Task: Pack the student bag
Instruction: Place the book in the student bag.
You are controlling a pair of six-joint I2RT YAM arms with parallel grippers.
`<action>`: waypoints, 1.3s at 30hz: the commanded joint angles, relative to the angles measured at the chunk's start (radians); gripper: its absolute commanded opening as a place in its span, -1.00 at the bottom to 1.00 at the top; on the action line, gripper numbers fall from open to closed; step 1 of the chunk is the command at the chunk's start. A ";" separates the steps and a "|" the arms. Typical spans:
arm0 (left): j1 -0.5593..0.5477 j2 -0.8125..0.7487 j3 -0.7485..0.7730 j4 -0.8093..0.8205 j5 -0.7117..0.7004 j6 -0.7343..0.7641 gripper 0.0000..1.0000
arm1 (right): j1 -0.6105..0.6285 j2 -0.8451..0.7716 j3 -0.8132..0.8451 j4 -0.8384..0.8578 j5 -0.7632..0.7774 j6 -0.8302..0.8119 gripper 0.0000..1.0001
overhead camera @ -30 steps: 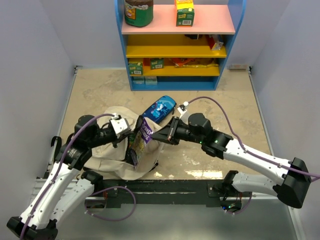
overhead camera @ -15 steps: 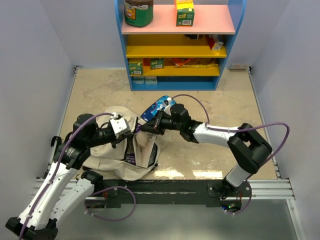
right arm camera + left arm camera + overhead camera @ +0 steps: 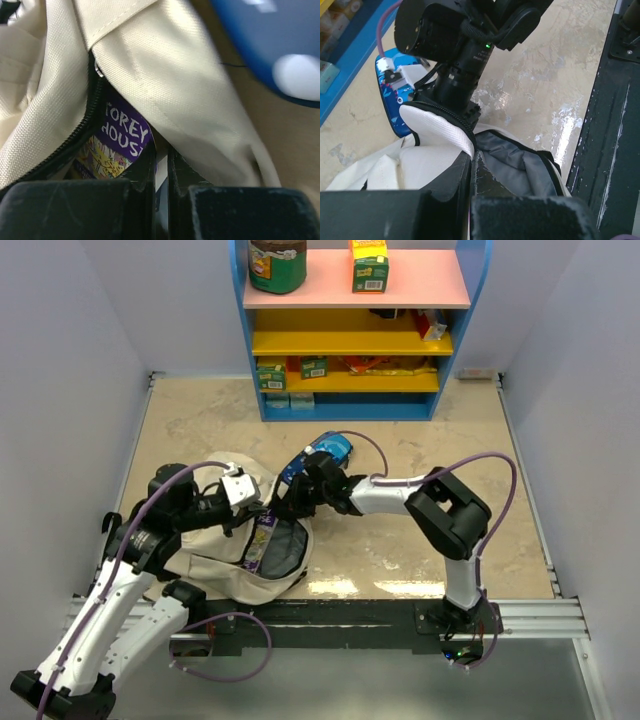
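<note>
The student bag (image 3: 215, 562) lies slumped on the table (image 3: 420, 440), near left. Its limp, light canvas is best held at the zipper rim (image 3: 445, 112), where the left tool (image 3: 471, 162) is clenched. The right tool (image 3: 161, 167) appears clamped on the purple book (image 3: 122, 135) inside.

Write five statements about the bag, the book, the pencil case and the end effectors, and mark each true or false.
1. The purple book sits inside the student bag. True.
2. The blue pencil case is packed in the bag. False: it lies on the table, just beyond the bag.
3. The left end effector is shut on the bag's rim. True.
4. The bag is zipped closed. False: its mouth gapes, showing the grey lining.
5. The right end effector is up at the shelf. False: it is at the bag's mouth, beside the book.
</note>
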 commanded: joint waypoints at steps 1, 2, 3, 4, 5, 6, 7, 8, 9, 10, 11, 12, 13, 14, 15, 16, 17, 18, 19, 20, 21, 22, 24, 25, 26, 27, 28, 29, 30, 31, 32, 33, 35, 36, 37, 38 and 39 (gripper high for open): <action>-0.004 -0.013 0.061 0.109 0.074 -0.009 -1.00 | 0.093 0.029 0.104 -0.044 0.006 -0.029 -1.00; -0.004 -0.013 0.061 0.107 0.071 -0.008 -1.00 | 0.097 0.023 0.098 -0.037 0.005 -0.027 -1.00; -0.004 -0.013 0.059 0.107 0.071 -0.006 -1.00 | 0.096 0.011 0.087 -0.038 0.006 -0.029 -0.98; -0.004 -0.012 0.059 0.109 0.071 -0.006 -1.00 | 0.099 0.002 0.082 -0.041 0.014 -0.038 -0.96; -0.004 -0.009 0.056 0.110 0.071 -0.006 -1.00 | 0.108 -0.008 0.078 -0.055 0.023 -0.044 -0.95; -0.004 -0.009 0.049 0.118 0.073 -0.009 -1.00 | 0.111 -0.030 0.066 -0.059 0.028 -0.052 -0.92; -0.004 -0.010 0.046 0.126 0.073 -0.012 -1.00 | 0.116 -0.044 0.052 -0.061 0.042 -0.059 -0.90; -0.004 -0.013 0.040 0.132 0.071 -0.016 -1.00 | 0.119 -0.061 0.032 -0.031 0.039 -0.058 -0.91; -0.004 -0.015 0.035 0.140 0.070 -0.017 -1.00 | 0.119 -0.087 -0.035 0.009 0.039 -0.047 -0.92; -0.004 -0.015 0.033 0.141 0.068 -0.017 -1.00 | 0.117 -0.133 -0.068 0.052 0.040 -0.015 -0.92; -0.004 -0.012 0.032 0.141 0.068 -0.017 -1.00 | 0.123 -0.149 -0.095 0.138 0.033 0.002 -0.92; -0.005 -0.012 0.032 0.147 0.070 -0.017 -1.00 | 0.131 -0.153 -0.118 0.178 0.022 0.014 -0.91; -0.004 -0.009 0.032 0.152 0.073 -0.020 -1.00 | 0.142 -0.137 -0.108 0.201 0.011 0.019 -0.92; -0.004 -0.004 0.033 0.156 0.076 -0.025 -1.00 | 0.165 -0.121 -0.088 0.212 -0.013 0.014 -0.93; -0.004 -0.004 0.035 0.166 0.079 -0.034 -1.00 | 0.179 -0.103 -0.058 0.233 -0.030 0.008 -0.94; -0.004 -0.002 0.038 0.170 0.082 -0.039 -1.00 | 0.198 -0.062 -0.044 0.253 -0.049 0.008 -0.93; -0.004 0.001 0.042 0.170 0.089 -0.043 -1.00 | 0.206 -0.045 -0.028 0.238 -0.064 0.005 -0.91; -0.004 0.001 0.050 0.170 0.091 -0.046 -1.00 | 0.208 -0.025 -0.002 0.227 -0.073 -0.013 -0.84; -0.004 -0.001 0.052 0.169 0.093 -0.045 -1.00 | 0.208 -0.011 0.004 0.214 -0.084 -0.024 -0.62; -0.004 -0.004 0.055 0.166 0.093 -0.040 -1.00 | 0.203 0.006 0.010 0.163 -0.090 -0.032 -0.52; -0.004 -0.004 0.055 0.158 0.094 -0.036 -1.00 | 0.197 0.003 0.003 0.145 -0.087 -0.061 -0.40; -0.004 -0.007 0.056 0.154 0.099 -0.032 -1.00 | 0.174 -0.004 -0.007 0.119 -0.075 -0.079 -0.25; -0.004 -0.013 0.061 0.143 0.097 -0.029 -1.00 | 0.144 -0.092 -0.075 0.054 0.012 -0.131 -0.06; -0.004 -0.019 0.058 0.143 0.091 -0.028 -1.00 | 0.101 -0.133 -0.106 0.057 0.023 -0.139 0.17; -0.004 -0.025 0.053 0.143 0.091 -0.028 -1.00 | 0.075 -0.168 -0.129 0.059 0.020 -0.148 0.26; -0.004 -0.030 0.052 0.141 0.090 -0.017 -1.00 | 0.050 -0.226 -0.149 0.048 0.019 -0.179 0.34; -0.004 -0.033 0.049 0.141 0.088 -0.016 -1.00 | 0.007 -0.253 -0.145 0.019 0.026 -0.203 0.53; -0.004 -0.039 0.044 0.140 0.086 -0.013 -1.00 | -0.013 -0.270 -0.134 -0.053 0.035 -0.230 0.63; -0.004 -0.041 0.041 0.135 0.088 -0.005 -1.00 | -0.030 -0.297 -0.113 -0.078 0.039 -0.271 0.73; -0.004 -0.042 0.039 0.137 0.086 0.000 -1.00 | -0.065 -0.304 -0.099 -0.101 0.045 -0.289 0.88; -0.004 -0.044 0.030 0.137 0.085 0.000 -1.00 | -0.083 -0.310 -0.084 -0.165 0.054 -0.309 0.91; -0.004 -0.045 0.027 0.135 0.086 0.003 -1.00 | -0.099 -0.320 -0.061 -0.196 0.074 -0.332 0.93; -0.005 -0.050 0.020 0.137 0.089 0.004 -1.00 | -0.151 -0.327 -0.047 -0.259 0.149 -0.339 0.97; -0.004 -0.050 0.020 0.134 0.090 0.006 -1.00 | -0.171 -0.325 -0.036 -0.276 0.164 -0.342 0.97; -0.004 -0.051 0.016 0.134 0.091 0.009 -1.00 | -0.191 -0.315 -0.024 -0.300 0.205 -0.342 0.97; -0.004 -0.050 0.018 0.132 0.090 0.015 -1.00 | -0.197 -0.302 -0.007 -0.353 0.279 -0.343 0.97; -0.004 -0.051 0.018 0.127 0.091 0.017 -1.00 | -0.200 -0.287 0.027 -0.374 0.316 -0.337 0.97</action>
